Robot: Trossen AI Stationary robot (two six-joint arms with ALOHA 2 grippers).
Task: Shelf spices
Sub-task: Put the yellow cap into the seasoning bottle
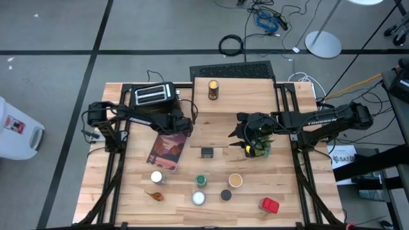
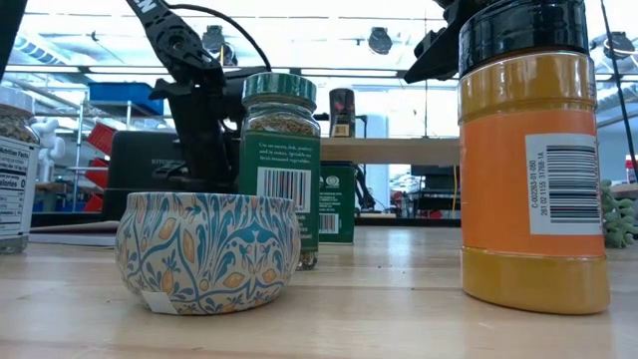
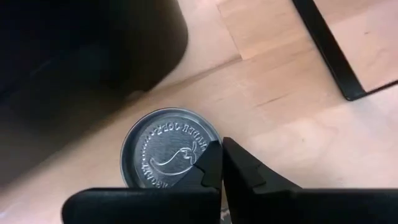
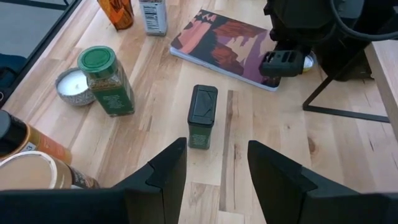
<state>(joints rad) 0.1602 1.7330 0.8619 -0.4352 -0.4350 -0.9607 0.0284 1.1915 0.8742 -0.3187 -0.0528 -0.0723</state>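
Note:
My left gripper (image 3: 221, 167) is shut and hangs over a round silver tin (image 3: 166, 148) with a pepper stamped in its lid. The tin stands on the table between the black toaster (image 1: 152, 95) and the shelf (image 1: 243, 96). One dark jar (image 1: 213, 89) stands on the shelf's wooden top. My right gripper (image 4: 211, 165) is open and held above the table, pointing at a small green tin with a black top (image 4: 202, 115). It touches nothing. More spices stand near the table's near edge: a green-topped jar (image 4: 106, 81), a white-topped jar (image 1: 156, 177), a tan-topped jar (image 1: 235, 181) and a red one (image 1: 269, 205). My left gripper's shut fingertips (image 3: 211, 163) come from above, over the rim of the silver tin's lid (image 3: 186, 155). I cannot tell whether they touch it. The tin stands upright on the table.
A reddish book (image 1: 169, 151) lies near my left gripper. A potted green plant (image 1: 259, 148) stands right under my right arm. A candle tin (image 4: 71, 84) sits beside the green-topped jar. The shelf's black leg (image 3: 329, 50) is close to the silver tin.

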